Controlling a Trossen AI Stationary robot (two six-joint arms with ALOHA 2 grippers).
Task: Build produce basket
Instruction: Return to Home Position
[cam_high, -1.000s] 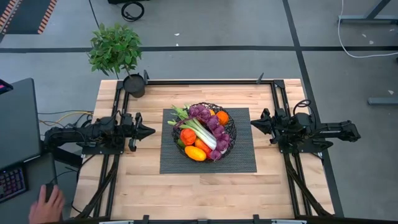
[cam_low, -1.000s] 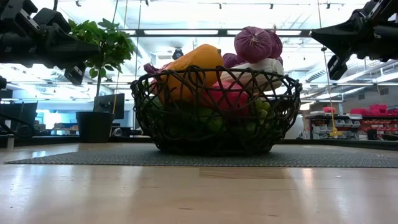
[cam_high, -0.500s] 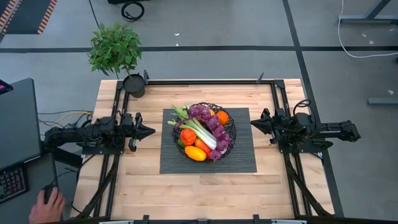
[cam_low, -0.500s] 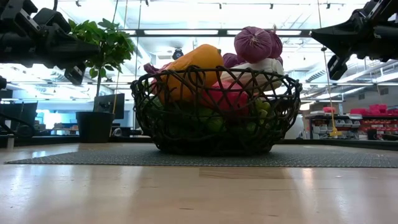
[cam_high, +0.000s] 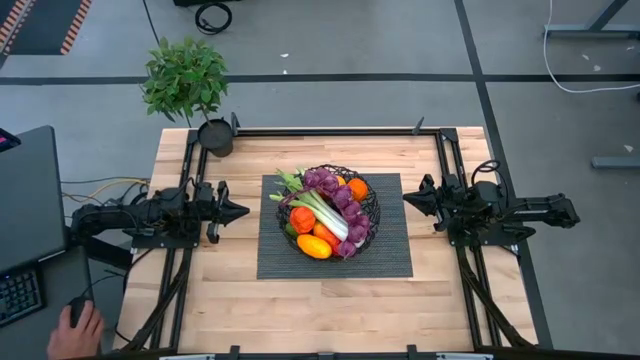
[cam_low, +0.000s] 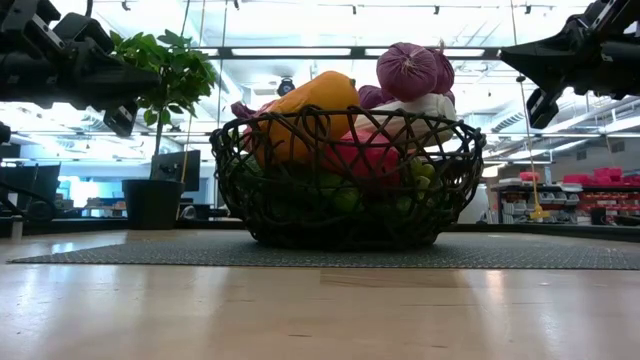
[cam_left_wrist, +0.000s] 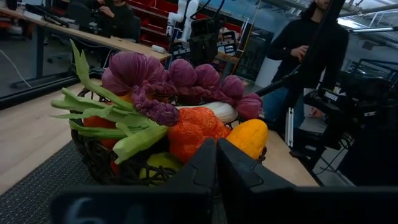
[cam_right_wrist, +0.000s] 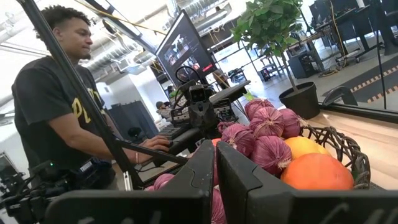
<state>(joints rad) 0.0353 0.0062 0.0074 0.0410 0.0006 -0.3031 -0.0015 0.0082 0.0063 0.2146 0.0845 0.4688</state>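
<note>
The black wire basket (cam_high: 370, 205) stands on a dark mat (cam_high: 385, 255) at the table's middle, heaped with produce: a leek (cam_high: 322, 212), purple onions (cam_high: 348, 205), an orange fruit (cam_high: 357, 188), a yellow pepper (cam_high: 314, 246) and a tomato (cam_high: 302, 220). It also shows in the low view (cam_low: 345, 200) and both wrist views (cam_left_wrist: 99, 158) (cam_right_wrist: 339, 146). My left gripper (cam_high: 243, 210) hovers left of the mat, shut and empty. My right gripper (cam_high: 408, 199) hovers right of the mat, shut and empty.
A potted plant (cam_high: 187, 82) stands at the table's far left corner. A person's hand (cam_high: 72, 330) rests on a mouse beyond the table's left near corner. A person (cam_right_wrist: 56, 106) stands at a desk beyond the left edge. Bare wood lies in front of the mat.
</note>
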